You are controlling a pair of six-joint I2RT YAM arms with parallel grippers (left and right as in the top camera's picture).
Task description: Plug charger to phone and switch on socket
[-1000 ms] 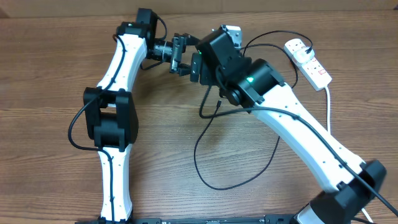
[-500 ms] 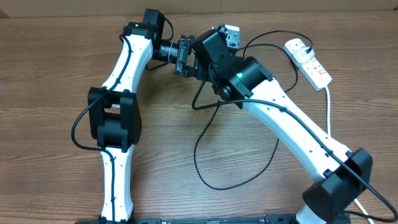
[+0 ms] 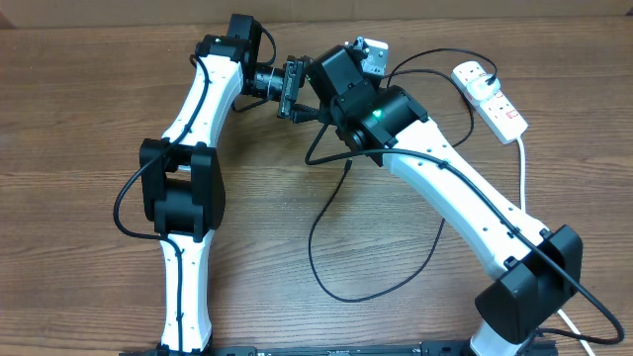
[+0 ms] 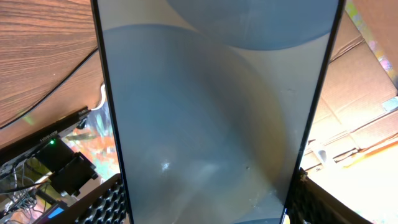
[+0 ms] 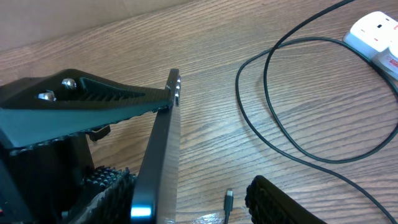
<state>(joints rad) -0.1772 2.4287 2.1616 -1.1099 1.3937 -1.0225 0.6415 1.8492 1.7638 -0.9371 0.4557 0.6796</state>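
My left gripper [image 3: 293, 89] is shut on the phone [image 4: 211, 112], holding it on edge above the far middle of the table. The phone's screen fills the left wrist view between my fingers [image 4: 102, 202]. In the right wrist view the phone [image 5: 158, 155] shows edge-on beside my right gripper's left pad [image 5: 106, 186]. My right gripper [image 5: 193, 196] is open around it. The charger's connector [image 5: 228, 202] lies on the table between the right fingers. Its black cable [image 3: 326, 267] loops to the plug in the white socket [image 3: 492, 97]. In the overhead view the right wrist hides the phone.
The socket's white cord [image 3: 521, 168] runs down the right side of the table. The cable makes wide loops in the table's middle and near the socket [image 5: 280, 112]. A cardboard wall [image 3: 445, 10] stands along the far edge.
The right arm has moved slightly down, bringing its open gripper around the phone. The left gripper barely moved and kept its hold.
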